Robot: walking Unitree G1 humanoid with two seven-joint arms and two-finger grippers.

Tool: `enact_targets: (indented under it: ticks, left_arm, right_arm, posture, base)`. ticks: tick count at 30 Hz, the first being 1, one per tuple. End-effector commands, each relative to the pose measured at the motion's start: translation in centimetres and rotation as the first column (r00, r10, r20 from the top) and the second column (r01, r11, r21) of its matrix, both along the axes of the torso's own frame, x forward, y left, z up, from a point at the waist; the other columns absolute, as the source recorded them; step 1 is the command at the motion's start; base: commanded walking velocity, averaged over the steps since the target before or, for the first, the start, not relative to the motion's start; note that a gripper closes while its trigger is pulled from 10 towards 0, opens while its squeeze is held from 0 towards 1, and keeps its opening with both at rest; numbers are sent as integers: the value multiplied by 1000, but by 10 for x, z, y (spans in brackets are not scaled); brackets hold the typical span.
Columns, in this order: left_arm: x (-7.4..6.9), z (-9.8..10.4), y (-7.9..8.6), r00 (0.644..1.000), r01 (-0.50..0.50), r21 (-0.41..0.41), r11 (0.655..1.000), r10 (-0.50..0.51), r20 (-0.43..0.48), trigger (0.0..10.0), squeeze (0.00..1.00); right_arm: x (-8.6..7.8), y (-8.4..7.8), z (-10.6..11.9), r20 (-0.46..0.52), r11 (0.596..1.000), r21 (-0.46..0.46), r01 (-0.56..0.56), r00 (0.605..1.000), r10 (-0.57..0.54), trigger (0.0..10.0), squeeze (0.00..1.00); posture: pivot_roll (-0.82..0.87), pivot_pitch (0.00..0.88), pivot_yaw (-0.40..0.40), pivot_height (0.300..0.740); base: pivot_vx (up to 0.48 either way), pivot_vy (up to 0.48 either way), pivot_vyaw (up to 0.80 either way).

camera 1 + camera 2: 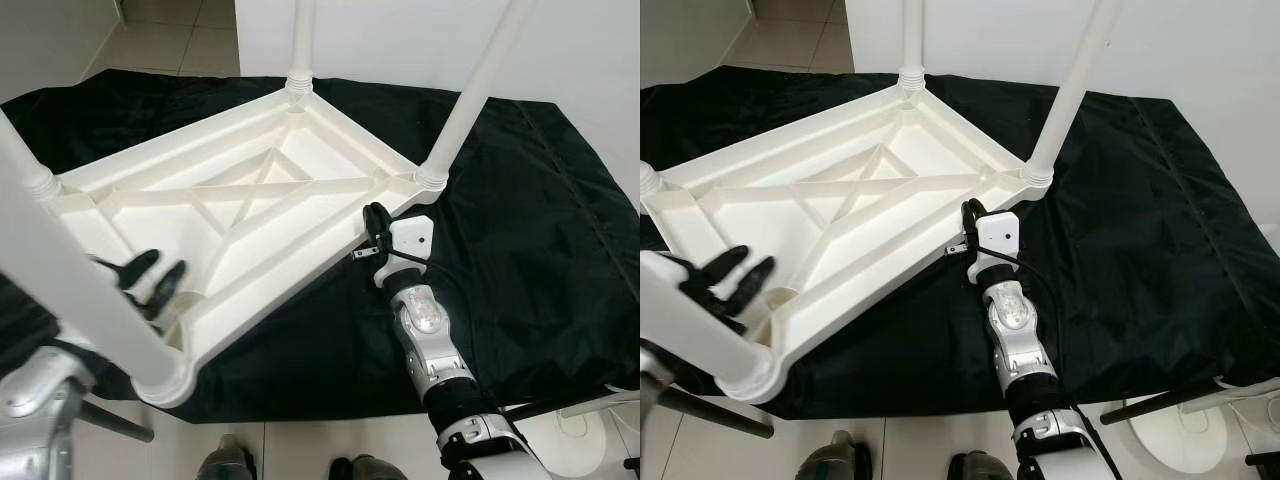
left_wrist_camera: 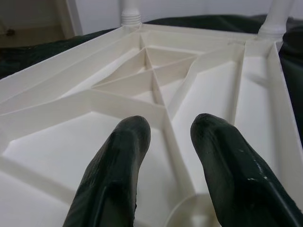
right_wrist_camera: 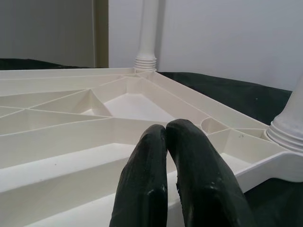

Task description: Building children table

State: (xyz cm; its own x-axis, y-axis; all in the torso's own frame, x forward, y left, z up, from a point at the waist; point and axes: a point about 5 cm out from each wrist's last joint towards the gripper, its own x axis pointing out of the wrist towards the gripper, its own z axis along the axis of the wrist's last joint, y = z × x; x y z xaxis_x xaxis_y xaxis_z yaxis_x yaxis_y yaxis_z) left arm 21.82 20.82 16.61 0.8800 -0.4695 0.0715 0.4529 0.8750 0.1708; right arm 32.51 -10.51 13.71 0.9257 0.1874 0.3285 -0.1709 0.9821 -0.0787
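the white plastic children table [image 1: 250, 190] is lying upside down on the black cloth [image 1: 520, 230], with its round white legs [image 1: 470, 100] sticking up. the left pincer [image 1: 150, 280] is hanging open inside the table, near the closest corner leg. the right pincer [image 1: 970, 228] is pressing on the table's side rim with its fingers shut together, holding nothing. if it pushes too hard, i think the light table may slide on the cloth or tip.

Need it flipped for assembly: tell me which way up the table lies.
Upside down: the white children's table lies ribbed underside up on the black cloth, legs pointing up.
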Motion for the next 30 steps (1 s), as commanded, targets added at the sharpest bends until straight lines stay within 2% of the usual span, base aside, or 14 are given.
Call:
enact_targets:
  ticks: [1,5,6,9,10,13,14,18,21,26,30]
  left_arm:
    - [-2,-1,-6,999,48,12,999,-48,-16,10000,0]
    - [-3,-1,-19,997,69,9,998,-69,-21,10000,0]
    - [-3,-1,-27,996,81,5,997,-81,-21,10000,0]
    - [-2,0,-34,995,97,2,995,-97,-20,10000,0]
    - [-1,0,-37,995,103,5,995,-103,-17,10000,0]
    - [2,1,-37,995,103,19,995,-103,-7,10000,0]
    - [7,4,-35,995,100,38,994,-100,6,10000,0]
    - [11,7,-34,994,107,46,993,-108,17,10000,0]
    - [18,11,-29,993,115,67,991,-117,26,10000,0]
    - [19,16,-29,991,124,59,990,-127,35,10000,0]
    - [20,21,-31,989,137,36,990,-139,46,10000,0]
  right_arm:
    - [1,-3,-4,-24,1000,-3,21,999,-21,10000,0]
    - [2,-5,-3,-20,999,0,47,999,-47,10000,0]
    - [5,-10,-3,-33,996,-1,94,995,-94,10000,0]
    - [7,-14,-4,-48,990,4,141,989,-141,10000,0]
    - [9,-20,-6,-71,979,10,205,976,-204,10000,0]
    - [12,-25,-7,-99,965,21,262,961,-259,10000,0]
    - [15,-30,-10,-136,948,42,316,942,-308,10000,0]
    - [17,-30,-11,-158,938,57,342,931,-330,10000,0]
    - [21,-29,-15,-216,919,85,384,908,-359,10000,0]
    - [23,-26,-18,-247,916,96,388,901,-356,10000,0]
    - [26,-21,-21,-270,925,64,375,899,-346,10000,0]
  posture:
    - [151,95,-16,740]
    - [145,94,-9,740]
    - [143,92,-8,740]
    - [142,90,-7,740]
    - [140,87,-5,740]
    - [136,83,-4,740]
    - [133,81,-1,740]
    - [125,79,4,740]
    - [117,76,0,740]
    - [116,78,-4,740]
    - [111,84,-6,740]
  base:
    - [0,0,0]
    - [0,0,0]
    - [0,0,0]
    - [0,0,0]
    - [0,0,0]
    - [0,0,0]
    - [0,0,0]
    - [0,0,0]
    - [0,0,0]
    - [0,0,0]
    - [0,0,0]
